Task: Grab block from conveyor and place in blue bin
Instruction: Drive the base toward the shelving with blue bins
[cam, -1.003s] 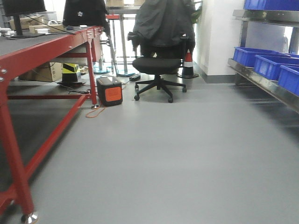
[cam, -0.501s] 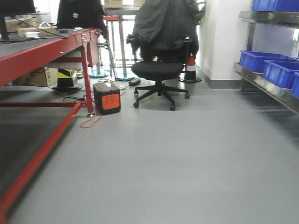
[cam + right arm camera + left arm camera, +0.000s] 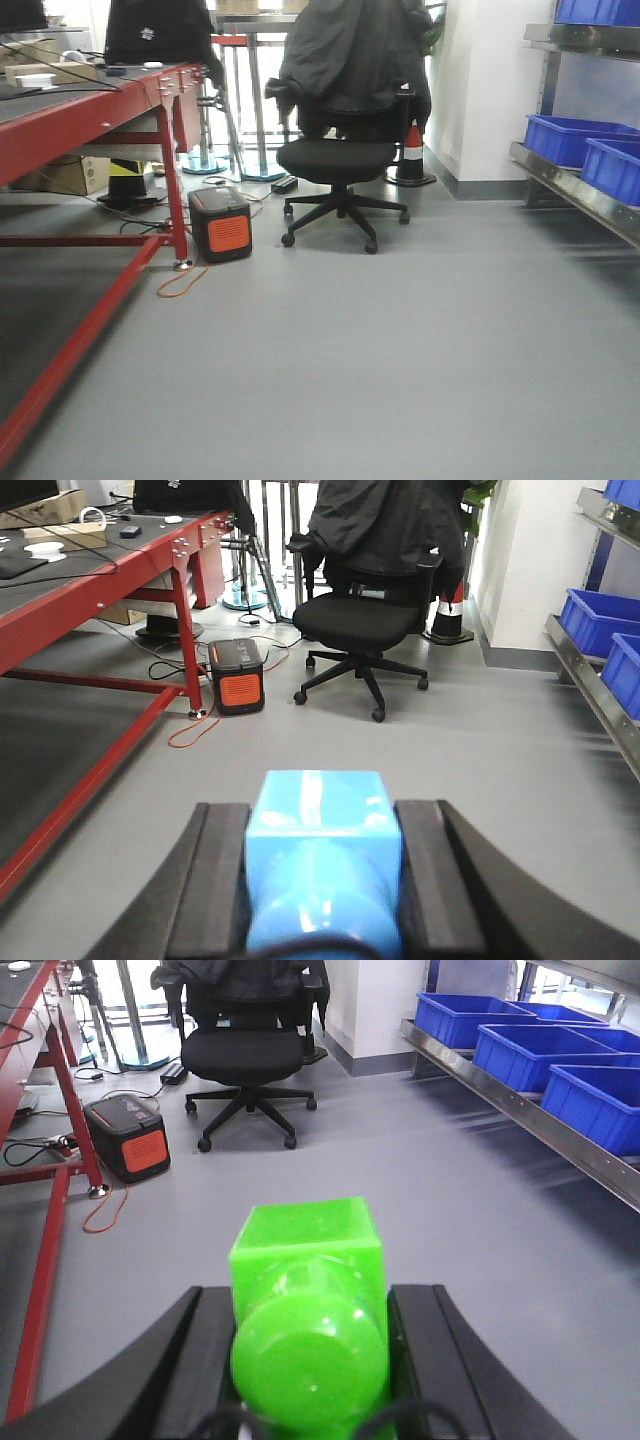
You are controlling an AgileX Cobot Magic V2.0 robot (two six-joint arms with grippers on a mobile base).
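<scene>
As viewed from the left wrist, found the left gripper (image 3: pixel 308 1305) with jaws pinching the block (image 3: pixel 305 1250), bright green, black fingers (image 3: pixel 170 1380) pressed to both its sides. Found it held clear above the grey floor (image 3: pixel 450 1210), off the conveyor (image 3: pixel 60 590) and well apart from it. Recorded the conveyor along the left of the front and right wrist views: dark belt, red metal frame (image 3: pixel 90 120), cables and small items lying on top. Noted the right gripper (image 3: pixel 322 810) likewise clamped on a light blue block (image 3: pixel 320 880), jaws tight against both flanks. Logged blue bins (image 3: pixel 470 1015) in a row on a metal shelf (image 3: pixel 520 1115) along the right wall, well apart from both grippers; interiors only partly in view. Observed ahead an office chair (image 3: pixel 338 160) draped with a dark jacket (image 3: pixel 350 50), and a striped cone (image 3: pixel 412 150) just beside it near the wall. Noted an orange-fronted box (image 3: pixel 220 225) on the floor beside a conveyor leg, with an orange cable (image 3: pixel 180 280) lying near.
</scene>
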